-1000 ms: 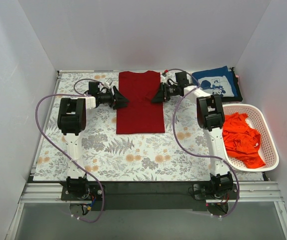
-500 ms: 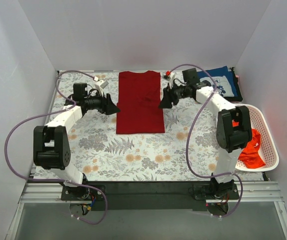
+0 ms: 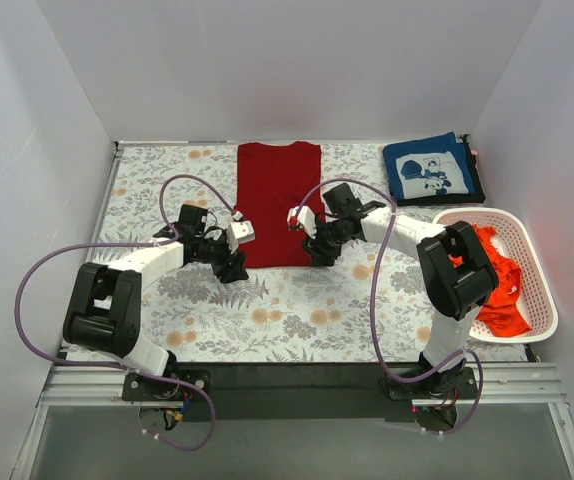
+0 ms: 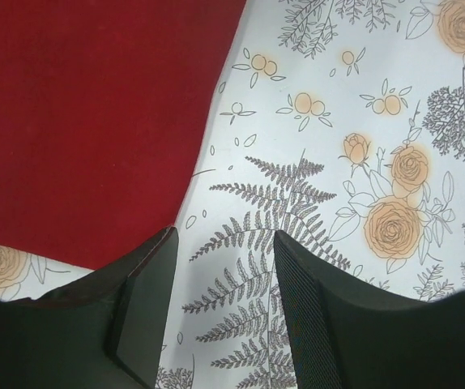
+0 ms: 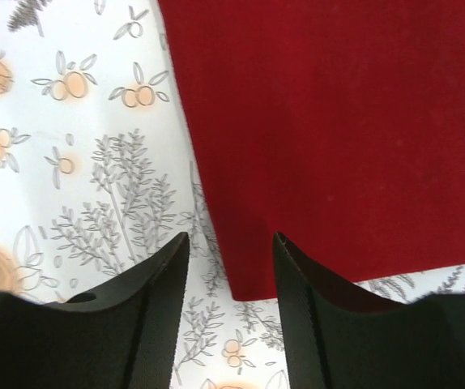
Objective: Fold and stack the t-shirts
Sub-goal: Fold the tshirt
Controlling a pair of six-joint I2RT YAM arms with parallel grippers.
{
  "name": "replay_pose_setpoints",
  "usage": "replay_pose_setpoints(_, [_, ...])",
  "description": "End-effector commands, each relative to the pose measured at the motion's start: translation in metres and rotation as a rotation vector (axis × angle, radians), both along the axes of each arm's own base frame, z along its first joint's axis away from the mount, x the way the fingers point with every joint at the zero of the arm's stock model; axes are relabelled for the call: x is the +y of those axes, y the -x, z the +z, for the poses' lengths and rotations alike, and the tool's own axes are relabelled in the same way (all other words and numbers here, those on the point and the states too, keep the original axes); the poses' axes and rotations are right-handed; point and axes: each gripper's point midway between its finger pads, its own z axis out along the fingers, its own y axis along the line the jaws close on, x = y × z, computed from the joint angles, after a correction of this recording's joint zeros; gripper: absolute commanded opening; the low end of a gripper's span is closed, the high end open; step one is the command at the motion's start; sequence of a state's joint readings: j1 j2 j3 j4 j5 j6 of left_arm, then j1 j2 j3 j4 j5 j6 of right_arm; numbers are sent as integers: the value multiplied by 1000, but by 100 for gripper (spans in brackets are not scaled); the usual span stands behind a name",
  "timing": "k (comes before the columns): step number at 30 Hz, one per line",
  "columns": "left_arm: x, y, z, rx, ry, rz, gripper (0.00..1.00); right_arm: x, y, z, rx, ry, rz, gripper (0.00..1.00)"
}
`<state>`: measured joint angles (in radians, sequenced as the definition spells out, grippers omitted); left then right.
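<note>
A dark red t-shirt [image 3: 279,200] lies flat as a long narrow rectangle at the middle back of the table, sleeves folded in. My left gripper [image 3: 235,266] hovers open at its near left corner; in the left wrist view only floral cloth shows between the fingers [image 4: 147,300], beside the dark red t-shirt [image 4: 95,121]. My right gripper [image 3: 319,252] is open at the near right corner, its jaws straddling the corner of the dark red t-shirt [image 5: 330,138]. A folded navy t-shirt [image 3: 432,170] rests at the back right. An orange-red t-shirt [image 3: 495,285] lies crumpled in the basket.
The white perforated basket [image 3: 535,265] stands at the right edge. A floral table cloth [image 3: 297,310] covers the table. White walls close in the left, back and right sides. Purple cables loop from both arms.
Both grippers have come from the shirt's upper sides toward me, down to its near corners. The red shirt has not moved.
</note>
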<state>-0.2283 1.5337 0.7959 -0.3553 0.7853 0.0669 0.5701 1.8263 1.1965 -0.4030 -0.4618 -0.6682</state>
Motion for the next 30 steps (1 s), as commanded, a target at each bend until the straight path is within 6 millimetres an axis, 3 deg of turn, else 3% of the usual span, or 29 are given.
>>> replay_pose_setpoints(1, [0, -9, 16, -133, -24, -46, 50, -3, -13, 8, -123, 22, 29, 51])
replay_pose_setpoints(9, [-1, -18, 11, -142, -45, -56, 49, -15, -1, -11, -128, 69, 60, 46])
replay_pose_setpoints(15, [2, -22, -8, -121, -97, -62, 49, -20, -1, -25, -140, 102, 70, 44])
replay_pose_setpoints(23, [16, -21, -40, -119, -214, -83, 49, -29, 1, -38, -153, 146, 93, 15])
replay_pose_setpoints(25, [16, -22, -40, -126, -219, -90, 48, -30, 1, -39, -153, 148, 97, 11])
replay_pose_setpoints(30, [2, -22, -8, -183, -129, -126, 44, -30, 2, -38, -154, 148, 100, 1])
